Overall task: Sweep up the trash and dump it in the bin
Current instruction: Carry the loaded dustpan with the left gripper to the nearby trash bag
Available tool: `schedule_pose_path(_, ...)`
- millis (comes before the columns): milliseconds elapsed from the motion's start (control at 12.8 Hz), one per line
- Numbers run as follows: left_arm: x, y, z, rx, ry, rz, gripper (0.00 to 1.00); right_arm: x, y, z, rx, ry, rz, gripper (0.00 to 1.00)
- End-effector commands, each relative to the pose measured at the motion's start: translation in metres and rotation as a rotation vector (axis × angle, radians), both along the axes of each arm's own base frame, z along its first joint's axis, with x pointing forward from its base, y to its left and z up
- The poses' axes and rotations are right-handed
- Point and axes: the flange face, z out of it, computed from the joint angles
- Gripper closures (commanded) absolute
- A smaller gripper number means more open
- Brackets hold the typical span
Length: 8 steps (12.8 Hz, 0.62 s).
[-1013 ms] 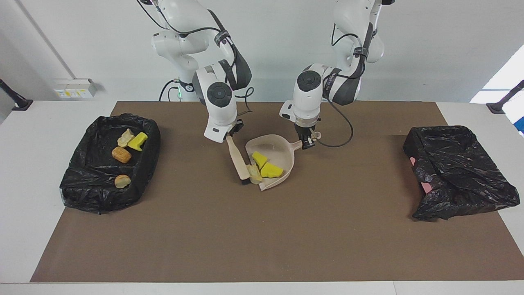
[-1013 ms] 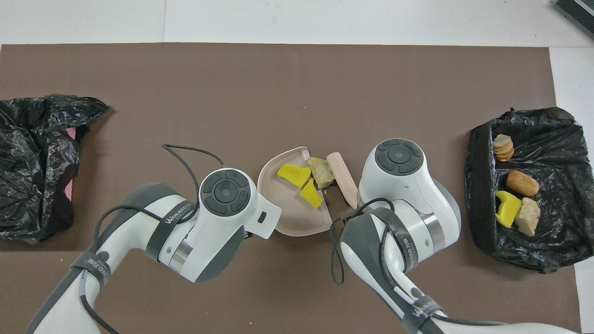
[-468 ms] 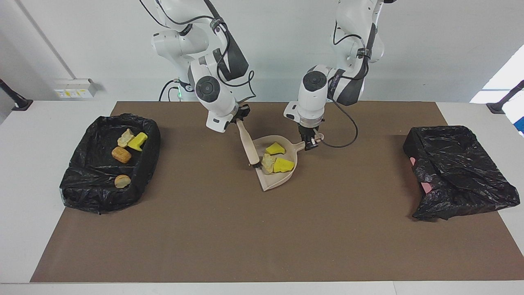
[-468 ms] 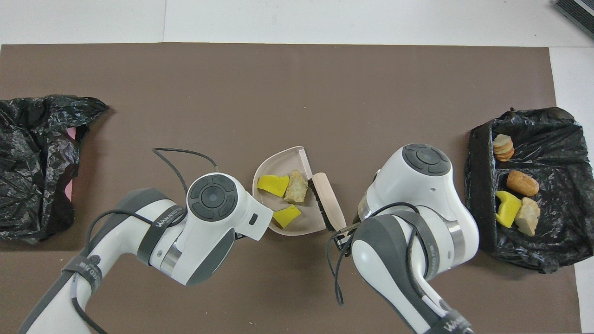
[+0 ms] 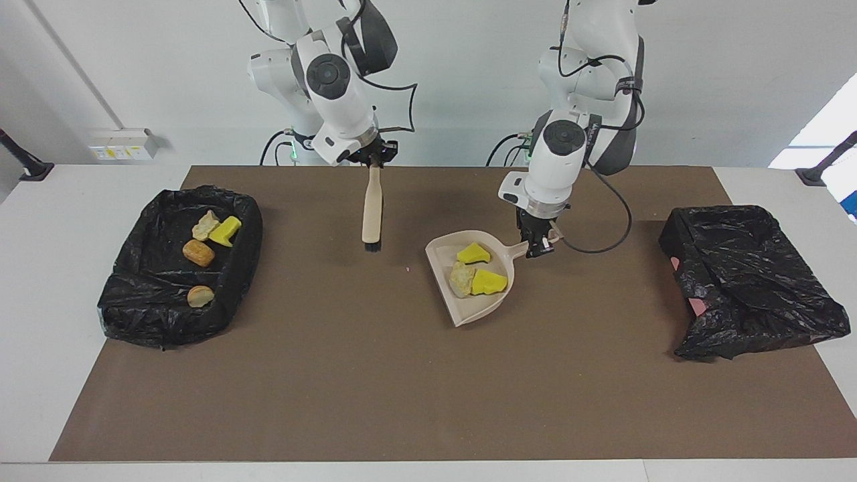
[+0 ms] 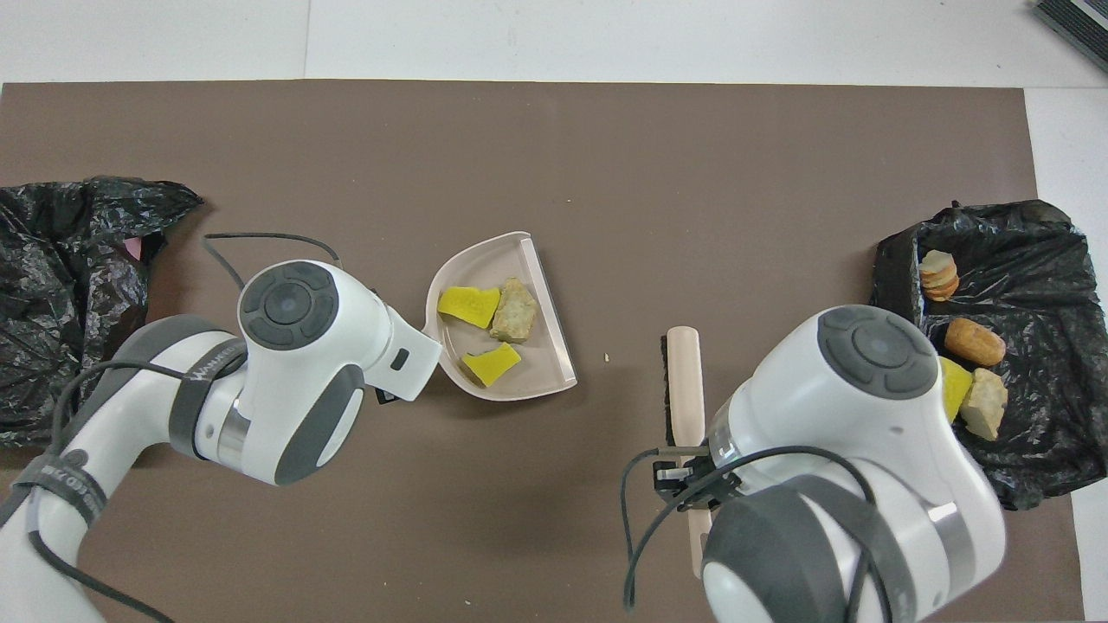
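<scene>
Your right gripper, upper centre, clamps the brush clear; left gripper grips the dustpan at mid-frame, level so trash stays inside.

Brown-matted table bearing two black-bagged bins.

Trash: two bright yellow foam chunks and one tan bread-like lump lie together in the beige dustpan, which is held level above the brown mat.
</scene>
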Motion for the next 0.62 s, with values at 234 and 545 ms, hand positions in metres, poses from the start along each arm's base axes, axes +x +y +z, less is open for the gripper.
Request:
schedule_pose_path(234, 0.054, 0.102, 0.089, -0.054, 0.035, -0.001, 1.0, -0.066, 0.07, -0.048, -0.027, -0.095, 0.056, 1.0)
schedule_pose_path(545, 0.074, 0.196, 0.12, -0.061, 0.04, -0.073, 1.0, -0.092, 0.086, -0.089, -0.021, -0.163, 0.03, 1.0)
